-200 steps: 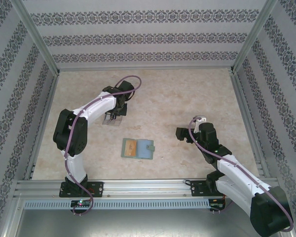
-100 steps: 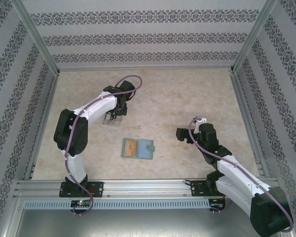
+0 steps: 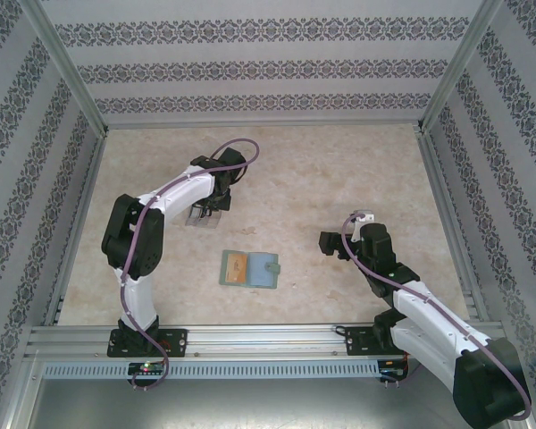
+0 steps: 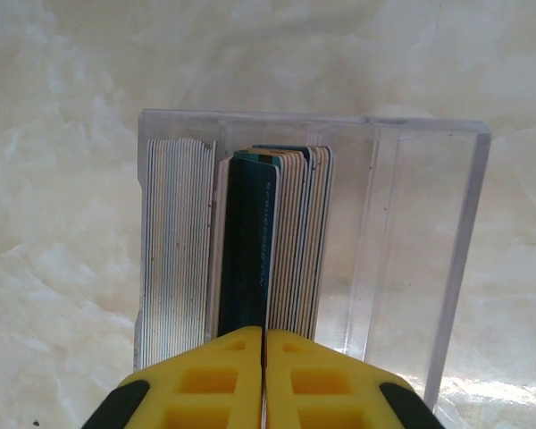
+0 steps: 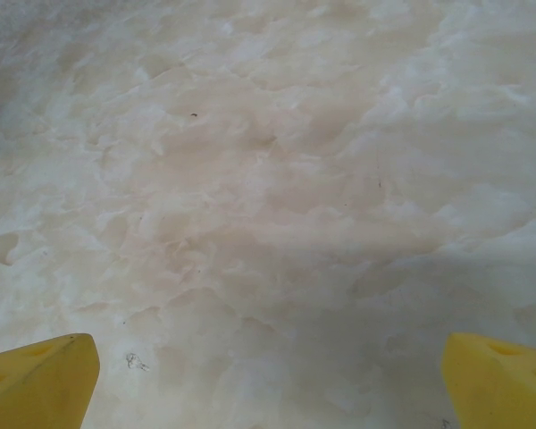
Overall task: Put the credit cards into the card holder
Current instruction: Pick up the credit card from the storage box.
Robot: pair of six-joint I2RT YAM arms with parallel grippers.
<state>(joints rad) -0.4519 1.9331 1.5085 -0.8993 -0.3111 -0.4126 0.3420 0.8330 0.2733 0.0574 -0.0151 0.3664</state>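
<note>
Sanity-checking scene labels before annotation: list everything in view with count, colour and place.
card holder: 1, sage-green, lying open mid-table
orange card: 1, orange-yellow, in the card holder's left half
clear stand: 1, transparent, on the table beyond the card holder, to its left
blue card: 1, dark blue, upright in the clear stand
other cards: two packs, count unclear, pale and mixed edges, in the clear stand
table: 1, beige marbled
enclosure walls: grey-white patterned, three sides
left end effector: yellow fingers, shut on the blue card
right end effector: yellow fingers, open, over bare table right of the card holder
</note>
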